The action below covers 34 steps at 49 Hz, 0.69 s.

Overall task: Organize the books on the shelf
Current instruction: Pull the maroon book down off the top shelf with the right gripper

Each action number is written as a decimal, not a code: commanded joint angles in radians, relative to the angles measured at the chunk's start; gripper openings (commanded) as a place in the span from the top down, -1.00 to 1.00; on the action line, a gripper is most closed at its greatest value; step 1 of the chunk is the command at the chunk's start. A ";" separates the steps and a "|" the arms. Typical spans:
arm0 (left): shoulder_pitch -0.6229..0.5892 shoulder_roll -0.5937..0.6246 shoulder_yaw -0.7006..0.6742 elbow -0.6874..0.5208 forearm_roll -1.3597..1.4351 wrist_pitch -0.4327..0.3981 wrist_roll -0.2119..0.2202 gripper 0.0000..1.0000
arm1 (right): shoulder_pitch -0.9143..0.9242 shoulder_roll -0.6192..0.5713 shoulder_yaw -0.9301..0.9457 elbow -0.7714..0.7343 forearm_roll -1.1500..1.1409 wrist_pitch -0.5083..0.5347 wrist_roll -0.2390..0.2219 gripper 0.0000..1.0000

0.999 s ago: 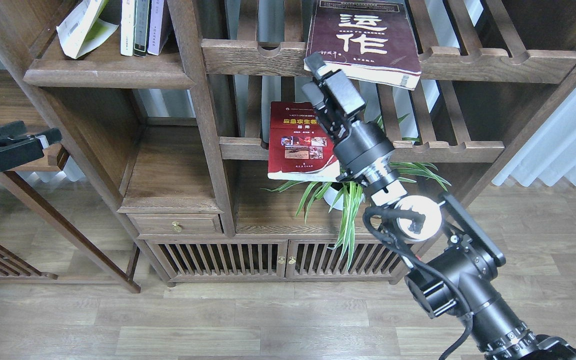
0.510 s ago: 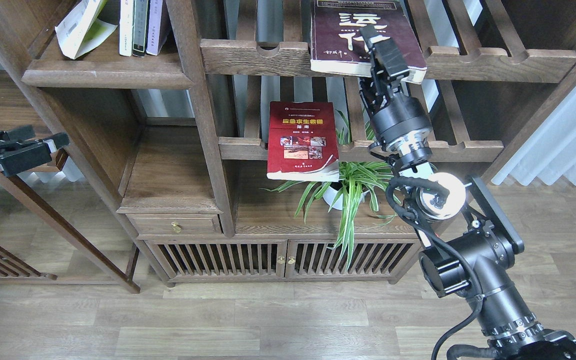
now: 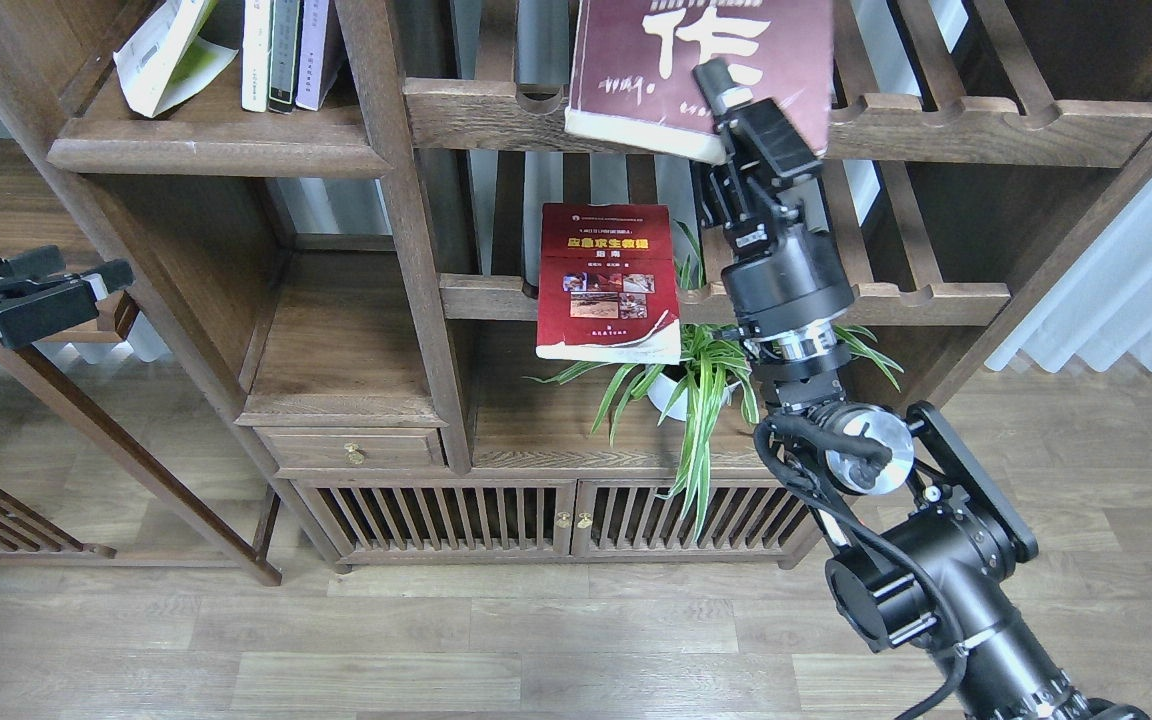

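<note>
So, left to right, noted from above.
Left gripper [image 3: 101, 278]: idle at nine o'clock, well apart from the bookcase; fingers open and empty.
Shelf [image 3: 221, 150]: solid board at eleven o'clock; yellow-green book [image 3: 168, 55] slumped open beside three thin upright books [image 3: 281, 50].
Red book [image 3: 608, 282]: centre, lying over a slatted rack [image 3: 896, 298], overhanging the potted plant [image 3: 701, 385].
Maroon book [image 3: 701, 65]: twelve o'clock, lifted off the upper rack.
Right gripper [image 3: 736, 100]: at its lower edge, seemingly pinching it.
Advice: likely lift clear of the notched rail, keep it level, swing toward eleven.
Room: plank floor [image 3: 436, 640], pale curtain [image 3: 1126, 290] at three.
</note>
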 commanded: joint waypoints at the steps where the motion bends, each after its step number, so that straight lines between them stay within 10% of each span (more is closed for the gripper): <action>1: 0.001 -0.026 0.000 0.016 0.000 0.000 0.000 -1.00 | -0.124 -0.007 -0.001 0.038 0.027 0.001 0.000 0.92; 34: 0.044 -0.170 0.000 0.039 0.009 0.000 -0.001 -1.00 | -0.653 -0.414 0.044 -0.026 0.292 0.001 0.006 0.89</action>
